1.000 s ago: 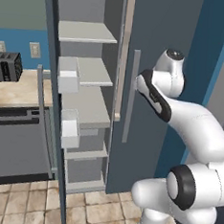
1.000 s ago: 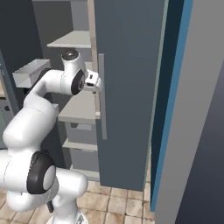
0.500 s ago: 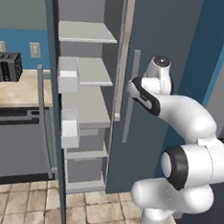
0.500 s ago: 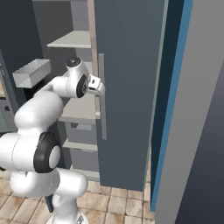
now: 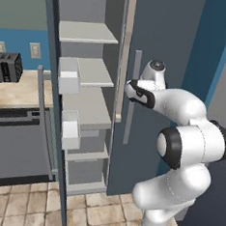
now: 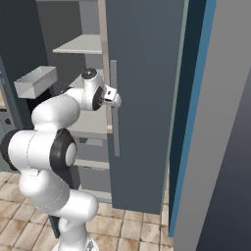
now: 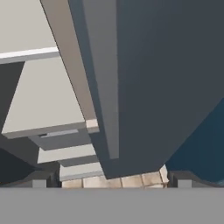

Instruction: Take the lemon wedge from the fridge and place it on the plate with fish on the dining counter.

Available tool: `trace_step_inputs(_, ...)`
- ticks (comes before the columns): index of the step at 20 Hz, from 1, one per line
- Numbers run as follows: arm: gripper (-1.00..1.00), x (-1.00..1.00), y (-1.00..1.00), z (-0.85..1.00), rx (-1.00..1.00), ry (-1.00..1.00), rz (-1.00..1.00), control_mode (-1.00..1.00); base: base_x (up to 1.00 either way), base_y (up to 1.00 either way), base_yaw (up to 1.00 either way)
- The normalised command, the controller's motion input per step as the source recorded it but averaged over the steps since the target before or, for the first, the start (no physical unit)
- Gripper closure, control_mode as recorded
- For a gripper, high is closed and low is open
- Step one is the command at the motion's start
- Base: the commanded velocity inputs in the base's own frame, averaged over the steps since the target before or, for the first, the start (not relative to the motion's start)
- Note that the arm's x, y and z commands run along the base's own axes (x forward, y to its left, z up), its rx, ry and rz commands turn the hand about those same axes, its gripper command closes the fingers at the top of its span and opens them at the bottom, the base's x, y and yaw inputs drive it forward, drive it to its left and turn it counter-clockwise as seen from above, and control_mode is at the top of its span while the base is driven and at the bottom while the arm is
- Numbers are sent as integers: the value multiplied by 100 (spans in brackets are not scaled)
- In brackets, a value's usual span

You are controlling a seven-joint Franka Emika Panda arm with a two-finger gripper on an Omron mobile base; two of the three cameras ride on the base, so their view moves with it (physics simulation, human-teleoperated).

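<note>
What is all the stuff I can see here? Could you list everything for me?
fridge: one, dark slate-grey, tall, straight ahead; left door swung open, right door shut
door handle: one, grey, long, upright on the shut right door
shelves: several, light grey, stacked inside the open left half
door bins: two, light grey, on the inner face of the open left door
toaster: one, black, on the worktop at far left
worktop: one, beige, left of the fridge
dishwasher: one, dark grey, under the worktop
floor tiles: many, beige-brown, below
arm: one, white with dark joints, in front of the fridge
gripper: one, open, close to the door handle
</note>
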Motion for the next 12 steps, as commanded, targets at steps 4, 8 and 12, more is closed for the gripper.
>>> trace_step_inputs(4, -100, 54, 0, -11, 0, -2, 0, -100, 0, 0, 0)
trace_step_inputs(8, -100, 51, 0, -19, 0, -1, 0, -100, 0, 0, 0)
trace_step_inputs(12, -100, 54, 0, -23, 0, 0, 0, -100, 0, 0, 0)
